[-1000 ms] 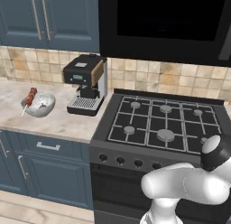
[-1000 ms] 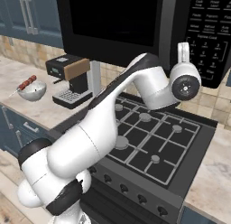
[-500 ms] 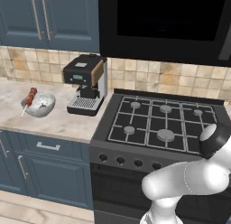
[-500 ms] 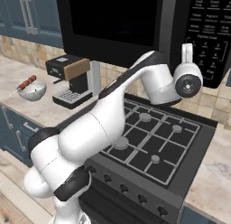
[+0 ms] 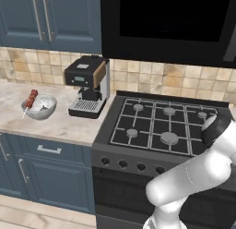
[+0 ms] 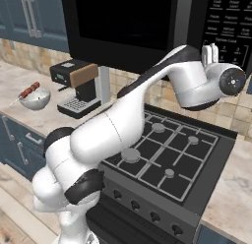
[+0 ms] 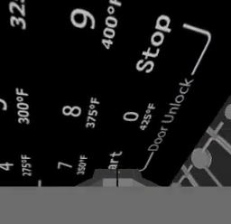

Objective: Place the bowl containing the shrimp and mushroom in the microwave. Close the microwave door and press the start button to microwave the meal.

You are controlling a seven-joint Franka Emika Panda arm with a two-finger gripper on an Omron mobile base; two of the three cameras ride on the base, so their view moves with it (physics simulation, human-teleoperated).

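Directly ahead of the gripper, its fingertips pressed together and holding nothing, lies the microwave keypad, the tips meeting on the half-hidden Start label. Left of the gripper, the microwave door stands closed; below it sits the stove.

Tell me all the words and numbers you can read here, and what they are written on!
All are on the microwave keypad, seen in the hand view:
"Stop"
"Door Unlock"
"9" with "400°F"
"8" with "375°F"
"0" with "425°F"
"7" with "350°F"
"4" with "275°F"
"300°F"
"325", cut off at the edge
"art", its beginning hidden behind the shut fingers
The keypad labels in the right base view are too small to read.
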